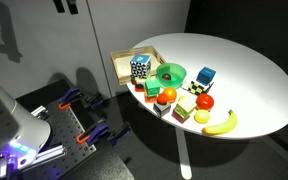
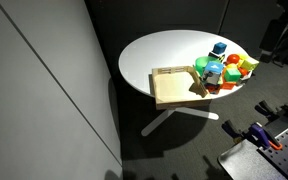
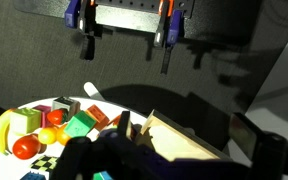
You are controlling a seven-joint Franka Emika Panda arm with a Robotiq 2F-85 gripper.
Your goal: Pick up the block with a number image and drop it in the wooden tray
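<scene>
Looks like the approach step to me, nothing is picked up yet. The block with a number image (image 1: 140,68) sits on top of another block around mid-frame, squeezed between the wooden tray (image 1: 122,62) and the green bowl (image 1: 170,72). It's right against the tray's rim, can't tell if it's touching. The gripper (image 3: 174,160) hangs well above the pile, and its fingers (image 3: 270,150) look spread apart with nothing between them. Next move, I'd guess: drop down over the block, line the fingers up so they miss the rim and the bowl, then close. An exterior view shows the block's busy pattern clearly. The wrist view is dark and blurry along the bottom, so I can't pick the block out there, though it catches the banana (image 3: 4,135) at lower left.
</scene>
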